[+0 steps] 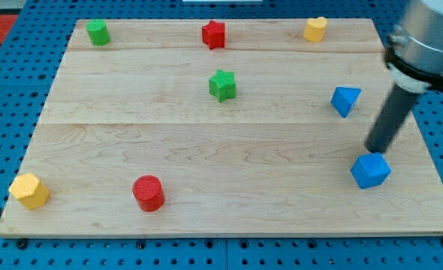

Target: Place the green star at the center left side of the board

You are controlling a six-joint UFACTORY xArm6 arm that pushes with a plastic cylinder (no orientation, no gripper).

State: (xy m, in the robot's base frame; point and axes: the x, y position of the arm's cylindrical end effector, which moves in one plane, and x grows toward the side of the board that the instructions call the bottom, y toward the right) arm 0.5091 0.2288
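Observation:
The green star (222, 85) lies on the wooden board (221, 187), a little above its centre. My tip (375, 150) is far to the view's right of the star, just above a blue block (370, 170) and below a blue triangular block (345, 100). The rod slants up to the arm's body at the view's top right.
A green block (97, 32) sits at the top left, a red star (214, 34) at the top centre, a yellow block (315, 29) at the top right. A yellow hexagonal block (29, 190) and a red cylinder (148, 193) lie near the bottom left.

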